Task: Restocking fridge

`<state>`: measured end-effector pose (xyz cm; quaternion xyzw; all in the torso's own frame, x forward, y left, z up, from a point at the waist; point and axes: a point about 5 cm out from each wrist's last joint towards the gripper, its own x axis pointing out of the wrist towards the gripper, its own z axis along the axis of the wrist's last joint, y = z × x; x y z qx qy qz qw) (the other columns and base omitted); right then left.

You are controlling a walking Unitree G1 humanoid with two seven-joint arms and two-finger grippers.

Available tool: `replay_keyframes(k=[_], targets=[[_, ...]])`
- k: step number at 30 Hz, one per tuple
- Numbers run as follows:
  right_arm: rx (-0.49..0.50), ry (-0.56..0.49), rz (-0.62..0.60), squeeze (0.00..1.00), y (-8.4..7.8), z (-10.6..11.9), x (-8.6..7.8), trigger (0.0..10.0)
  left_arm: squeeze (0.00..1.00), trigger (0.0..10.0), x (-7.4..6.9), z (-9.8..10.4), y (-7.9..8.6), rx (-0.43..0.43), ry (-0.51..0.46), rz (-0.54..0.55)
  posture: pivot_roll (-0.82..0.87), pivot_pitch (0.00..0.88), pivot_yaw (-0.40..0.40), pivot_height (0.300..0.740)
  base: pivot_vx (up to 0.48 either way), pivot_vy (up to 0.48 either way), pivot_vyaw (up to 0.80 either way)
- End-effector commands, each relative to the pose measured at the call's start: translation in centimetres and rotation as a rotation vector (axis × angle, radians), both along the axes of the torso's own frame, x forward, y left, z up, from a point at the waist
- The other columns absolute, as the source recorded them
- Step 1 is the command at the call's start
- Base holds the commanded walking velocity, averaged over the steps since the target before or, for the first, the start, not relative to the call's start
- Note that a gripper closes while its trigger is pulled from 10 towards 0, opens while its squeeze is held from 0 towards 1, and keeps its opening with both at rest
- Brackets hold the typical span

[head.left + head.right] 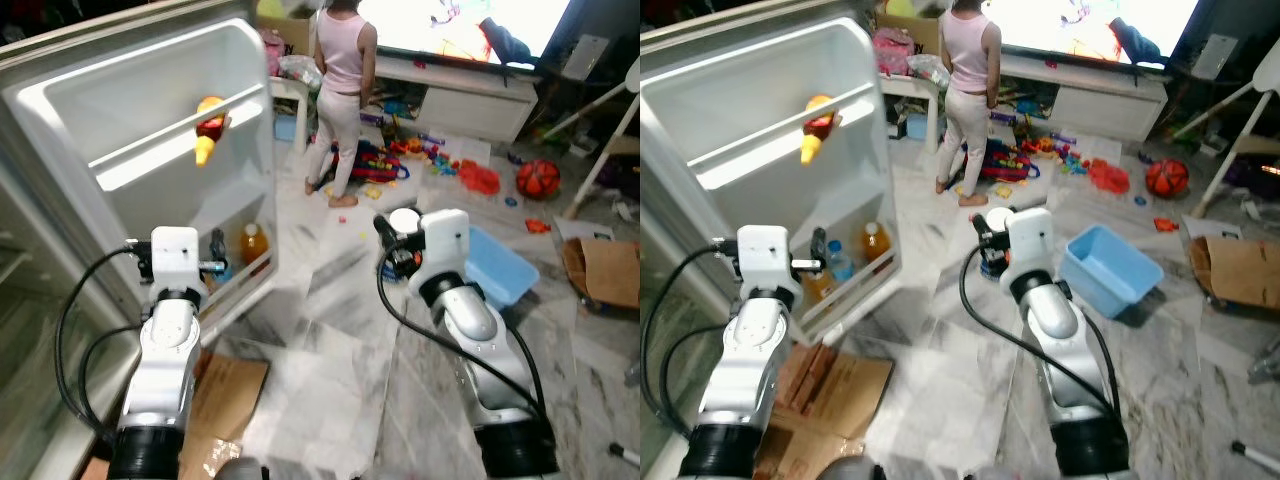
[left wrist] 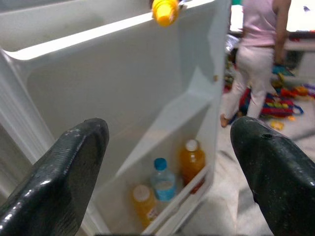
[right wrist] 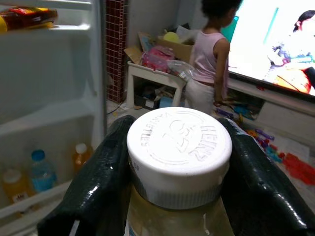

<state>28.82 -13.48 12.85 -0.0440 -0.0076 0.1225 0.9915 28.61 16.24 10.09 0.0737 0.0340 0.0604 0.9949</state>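
The right pincer [image 3: 177, 196] was closed on a white-capped Heinz jar [image 3: 179, 147], held upright. The open fridge door [image 1: 150, 120] lay to the robot's left, nearer the left pincer [image 2: 167, 162], whose fingers gaped wide and empty toward the lower door shelf [image 2: 182, 196]. That shelf held three bottles: two orange juice bottles [image 2: 191, 160], one water bottle [image 2: 162, 179]. One squeeze bottle [image 1: 208, 128] lay along the upper rail.

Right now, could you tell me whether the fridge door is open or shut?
Open. The fridge door is swung wide, its inner shelves facing the room, with bottles standing in its bottom shelf.
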Motion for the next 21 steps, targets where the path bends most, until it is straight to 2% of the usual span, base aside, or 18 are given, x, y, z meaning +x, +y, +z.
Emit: replay_keyframes(k=[1,7,14,21], targets=[[-0.002,-0.056,0.0,0.0,-0.16,1.13,0.25,10.0,0.0,10.0,-0.04,0.09,-0.23,0.012,0.001,0.001,0.04,0.0,-0.044,0.74,0.289,-0.379,0.8],[-0.001,-0.058,0.009,0.0,0.0,1.09,0.46,10.0,0.0,10.0,-0.1,0.12,-0.15,0.006,0.0,0.008,0.04,0.0,-0.047,0.74,0.251,-0.406,0.8],[0.0,-0.058,0.019,0.0,0.19,1.0,0.66,10.0,0.0,10.0,-0.26,0.22,-0.13,-0.009,-0.01,0.019,0.05,0.0,-0.051,0.74,0.0,0.0,0.78],[0.016,-0.058,0.027,0.0,0.37,1.03,0.87,10.0,0.0,10.0,-0.44,0.38,-0.18,-0.002,-0.018,0.023,0.06,0.0,-0.051,0.74,0.0,0.0,0.0]])
